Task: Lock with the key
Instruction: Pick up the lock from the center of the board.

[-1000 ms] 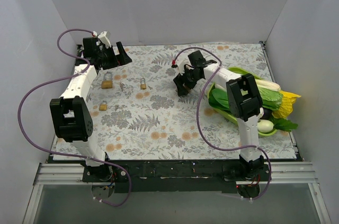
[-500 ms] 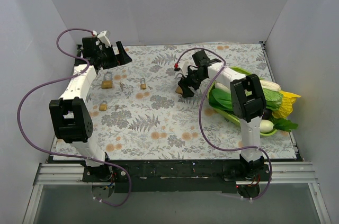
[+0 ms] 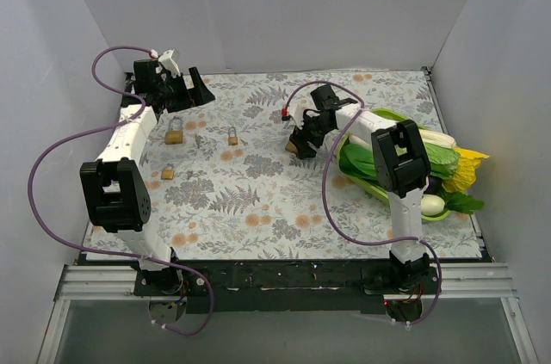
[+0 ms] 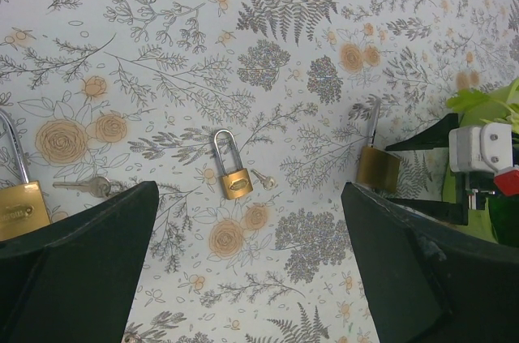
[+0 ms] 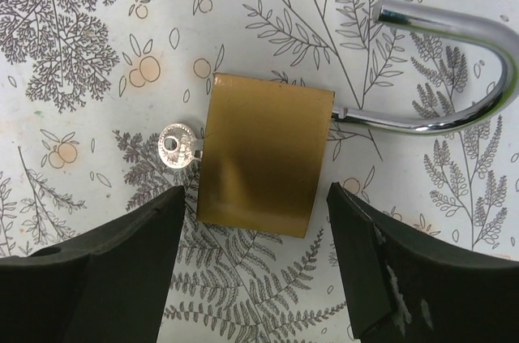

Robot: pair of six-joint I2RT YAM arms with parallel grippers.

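A large brass padlock [image 5: 263, 152] lies flat on the floral cloth with its steel shackle [image 5: 454, 67] swung open. A small silver key [image 5: 177, 147] sticks out of the end of its body. My right gripper [image 5: 255, 197] is open and hangs low over the padlock's near edge, a dark finger on each side with a gap at both. In the top view this padlock [image 3: 294, 148] shows at the tip of the right gripper [image 3: 302, 140]. My left gripper [image 3: 194, 89] is open at the back left, high above the cloth and holding nothing.
A small padlock [image 4: 235, 181] with a loose key [image 4: 262, 178] beside it lies under the left gripper. Another padlock [image 4: 20, 205] and key [image 4: 93, 187] lie further left. A third small padlock [image 3: 168, 172] sits nearer. A green tray of vegetables [image 3: 392, 114] stands at the right.
The right gripper has shifted slightly over the large padlock and its jaws have narrowed a little. The left arm has not moved.
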